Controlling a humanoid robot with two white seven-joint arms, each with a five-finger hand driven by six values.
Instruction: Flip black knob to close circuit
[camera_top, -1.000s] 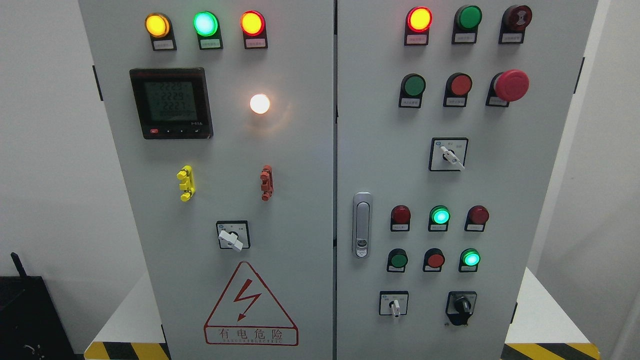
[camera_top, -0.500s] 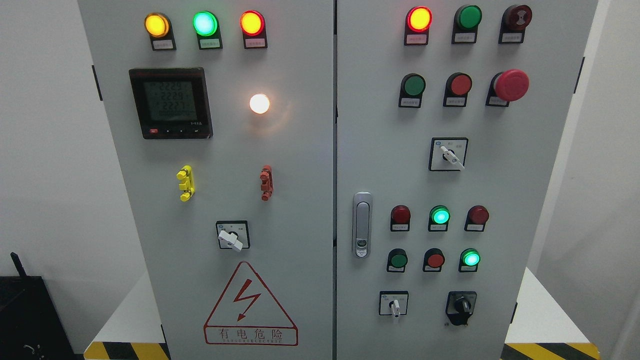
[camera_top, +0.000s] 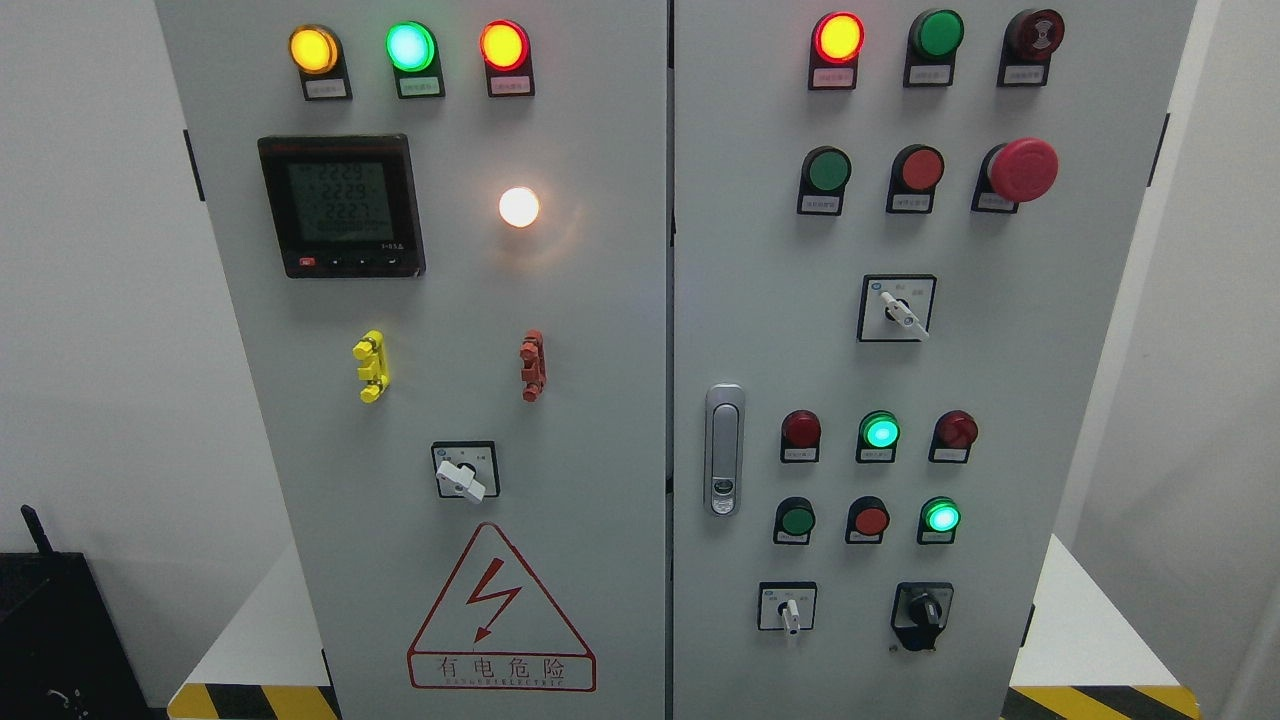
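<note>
The black knob (camera_top: 922, 614) sits on its black-edged plate at the lower right of the right cabinet door (camera_top: 1000, 400). Its handle points roughly straight down. Neither of my hands nor arms shows in the head view.
A grey two-door electrical cabinet fills the view. A white selector (camera_top: 791, 611) is left of the black knob; other white selectors (camera_top: 903, 313) (camera_top: 462, 478) are higher up. A red mushroom button (camera_top: 1022, 169), lit lamps, a meter (camera_top: 343, 205) and a door latch (camera_top: 723, 450) are on the panels.
</note>
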